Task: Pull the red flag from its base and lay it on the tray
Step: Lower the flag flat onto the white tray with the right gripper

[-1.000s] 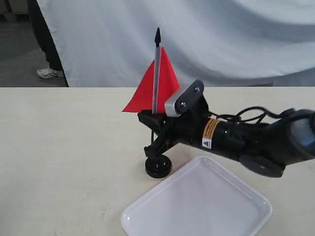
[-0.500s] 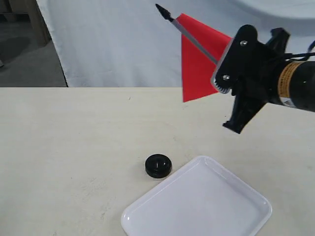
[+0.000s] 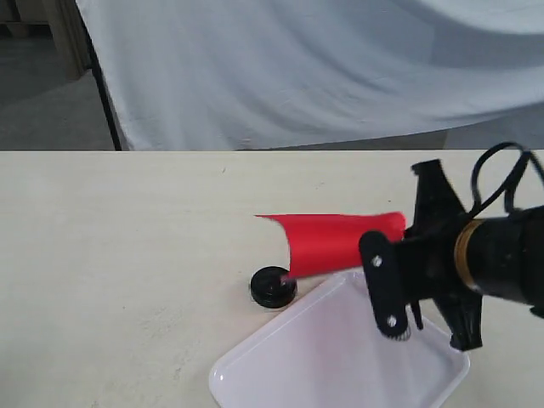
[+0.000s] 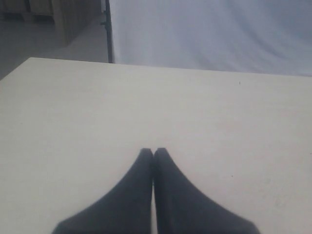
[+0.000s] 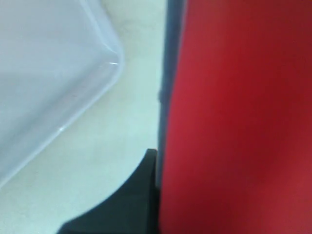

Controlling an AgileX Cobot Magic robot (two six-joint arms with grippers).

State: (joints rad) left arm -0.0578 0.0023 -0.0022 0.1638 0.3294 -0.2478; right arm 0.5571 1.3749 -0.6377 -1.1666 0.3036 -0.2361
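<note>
- A pale table [image 3: 127, 255] stands before a hanging white sheet [image 3: 297, 76].
- Our right gripper [image 3: 398, 255] clamps the red flag [image 3: 336, 242], held roughly level over the tray [image 3: 246, 367], with its free end towards the base [image 3: 273, 286].
- With the tray just beneath, we judge that lowering comes next.
- Our left gripper [image 4: 153, 152] is pinched closed, holding nothing.

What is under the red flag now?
The red cloth flag hangs over the beige table, near the white plastic tray and round black base. The cloth covers what lies directly below.
</note>
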